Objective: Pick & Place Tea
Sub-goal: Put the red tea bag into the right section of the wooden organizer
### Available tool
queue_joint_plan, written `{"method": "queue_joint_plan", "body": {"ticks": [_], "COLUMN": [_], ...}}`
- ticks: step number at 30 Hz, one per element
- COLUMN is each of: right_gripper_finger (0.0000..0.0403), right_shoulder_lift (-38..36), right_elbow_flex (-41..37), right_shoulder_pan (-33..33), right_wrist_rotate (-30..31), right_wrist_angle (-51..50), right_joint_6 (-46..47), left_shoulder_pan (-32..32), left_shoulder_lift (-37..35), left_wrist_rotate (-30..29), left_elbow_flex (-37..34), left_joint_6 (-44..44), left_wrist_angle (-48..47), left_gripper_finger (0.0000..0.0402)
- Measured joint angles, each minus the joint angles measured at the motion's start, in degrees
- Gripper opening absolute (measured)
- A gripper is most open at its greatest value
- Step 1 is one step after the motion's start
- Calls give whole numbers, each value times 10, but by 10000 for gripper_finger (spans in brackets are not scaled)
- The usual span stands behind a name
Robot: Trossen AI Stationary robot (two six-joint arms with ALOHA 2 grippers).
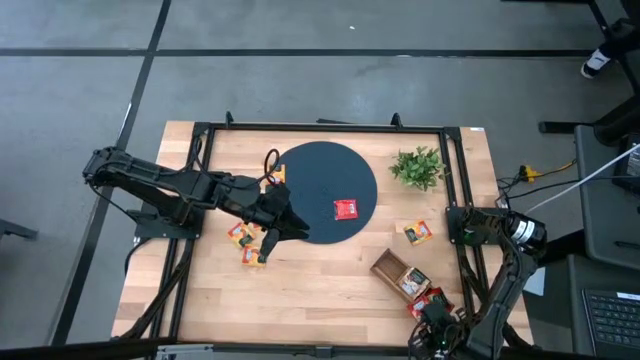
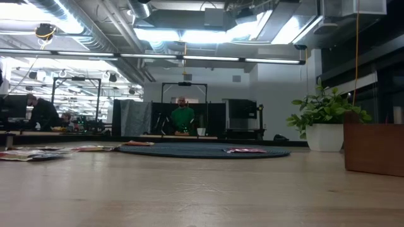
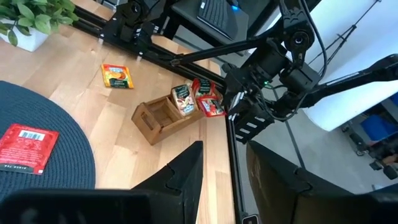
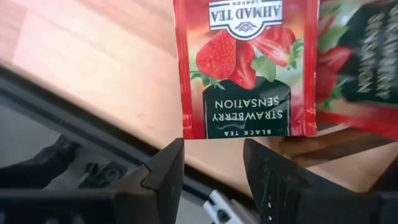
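Tea packets lie scattered. One red packet (image 1: 346, 208) lies flat on the dark round mat (image 1: 310, 175). An orange one (image 1: 417, 232) lies on the wood, and a few more (image 1: 243, 240) lie beside the mat's left edge. Several packets (image 3: 198, 98) stand in the near end of the wooden tray (image 1: 392, 268). My right gripper (image 1: 432, 310) hangs open just beyond that end, pointing down. Its fingertips stop just short of a red strawberry packet (image 4: 245, 68). My left gripper (image 1: 297, 230) hovers open and empty over the mat's near-left edge.
A potted plant (image 1: 418, 167) stands at the far right of the table. A black frame rail (image 1: 455, 180) runs along the table's edges. An orange packet (image 1: 277, 174) lies at the mat's left rim. Bare wood spreads along the near edge, left of the tray.
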Motion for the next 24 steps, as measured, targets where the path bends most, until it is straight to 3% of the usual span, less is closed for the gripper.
{"method": "queue_joint_plan", "body": {"ticks": [24], "right_gripper_finger": [167], "right_shoulder_lift": [0], "right_elbow_flex": [0], "right_shoulder_pan": [-29], "right_wrist_rotate": [9], "right_wrist_angle": [-99], "right_joint_6": [4], "left_shoulder_pan": [0], "left_shoulder_lift": [0], "left_wrist_rotate": [0], "left_elbow_flex": [0], "left_joint_6": [-1], "left_wrist_angle": [0], "left_gripper_finger": [118]}}
